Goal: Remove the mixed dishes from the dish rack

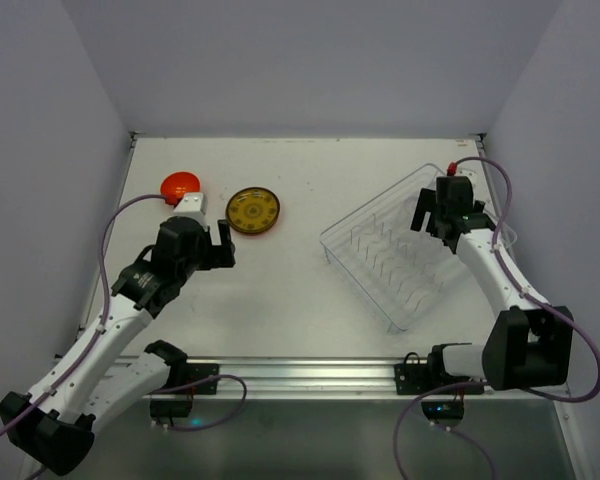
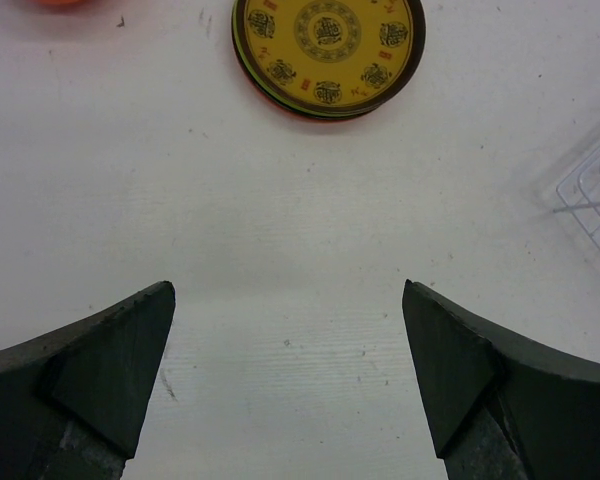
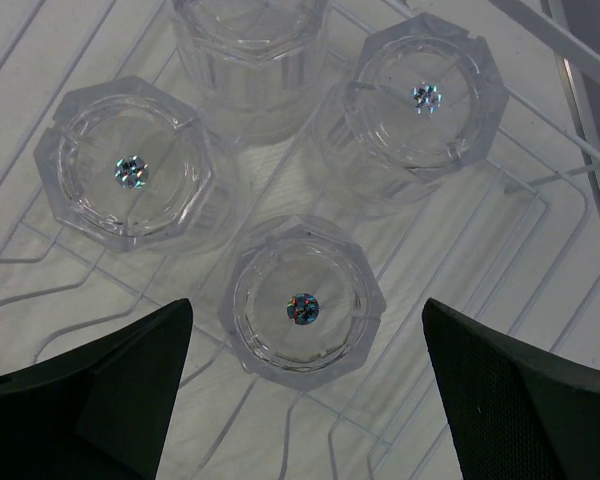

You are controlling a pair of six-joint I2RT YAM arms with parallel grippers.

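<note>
Top external view has, at the far left of the white surface (image 1: 280, 300), the small orange-red bowl (image 1: 180, 185). Just right of it lies the patterned plate (image 1: 253, 211), yellow with a brown rim. In the left wrist view this plate (image 2: 327, 52) shows thin edges of other colours under its rim, so it seems to lie on other plates.

The left tool (image 1: 225, 245) is near the bowl and plate, on their near side, and touches neither. Its fingers are spread wide with nothing between them; in the left wrist view the left tool (image 2: 287, 300) has only bare surface in its gap.

To the right, the dish rack (image 1: 380, 270) sits turned at an angle on the surface, well apart from the plate. One corner of it (image 2: 590, 190) shows at the right edge of the left wrist view.

The right tool (image 1: 435, 228) hangs over the far part of the rack. In the right wrist view the right tool (image 3: 305, 330) is spread wide above four clear cups (image 3: 130, 165) standing close together on the rack wires (image 3: 540, 230). The nearest cup (image 3: 302, 305) lies between the two fingers, but they do not touch it.
</note>
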